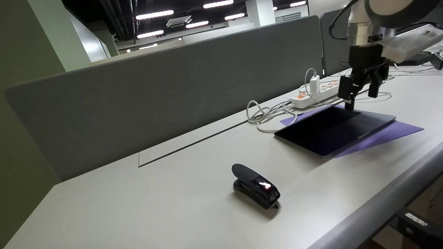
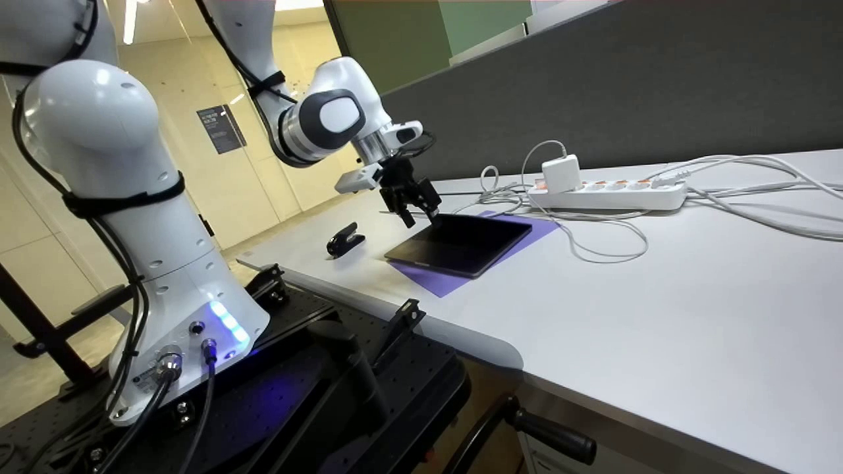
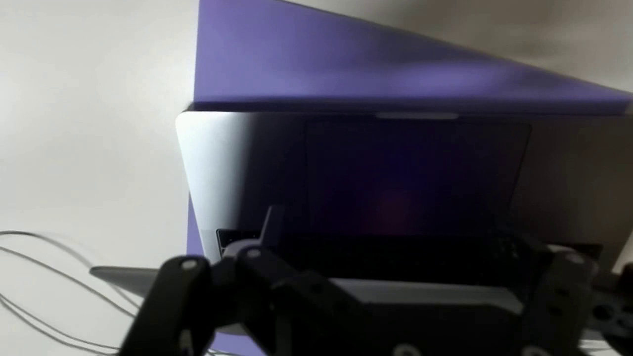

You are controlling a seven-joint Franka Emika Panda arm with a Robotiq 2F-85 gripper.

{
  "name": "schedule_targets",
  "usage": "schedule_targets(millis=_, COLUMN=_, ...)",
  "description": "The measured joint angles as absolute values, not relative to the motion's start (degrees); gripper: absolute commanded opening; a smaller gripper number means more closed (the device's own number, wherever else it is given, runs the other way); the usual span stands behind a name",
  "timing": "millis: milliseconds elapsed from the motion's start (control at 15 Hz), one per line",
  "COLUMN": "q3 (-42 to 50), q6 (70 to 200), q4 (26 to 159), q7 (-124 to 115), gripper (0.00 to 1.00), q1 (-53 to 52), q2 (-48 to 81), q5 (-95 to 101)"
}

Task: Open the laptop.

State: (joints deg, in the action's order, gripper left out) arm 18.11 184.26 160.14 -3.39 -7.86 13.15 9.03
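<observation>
The laptop [image 2: 460,246] is sitting open on a sheet [image 1: 387,136] — the end effector [image 2: 421,216], spread wide, is pointing down at it.

Not legible anywhere, whether in words or numbers. Printed in pale lines on the dark wall poster [image 2: 221,129] in an exterior view, but too small to make out. Marked in white and red on the glossy end of the black stapler [image 1: 254,182], also in an exterior view: too blurred to tell lettering from glare. Set in tiny print on a label [image 2: 146,378] low on the white arm base [image 2: 191,306]: not decipherable. Flecked in white on the laptop keyboard [image 3: 240,235] in the wrist view: too dim to read.
</observation>
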Motion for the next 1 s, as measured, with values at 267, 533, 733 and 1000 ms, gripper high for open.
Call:
schedule_targets(millis=267, q3=18.26, q6=189.58, q4=160.3, q7=-3.16, gripper=1.0, q1=-11.61, q2=15.18, q5=-0.64)
schedule_targets(millis=533, q3=17.43, q6=193.15, q4=160.34, q7=-2.25, gripper=1.0, q1=-14.13, q2=16.02, q5=-8.45)
schedule_targets(millis=733, q3=17.84, q6=194.85, q4=160.31, q7=-1.89, gripper=1.0, q1=-16.37, q2=16.05, q5=-12.41)
schedule_targets(millis=1000, q3=18.95, q6=196.04, q4=160.18, q7=0.48, gripper=1.0, q1=-19.39, q2=16.01, q5=-17.54)
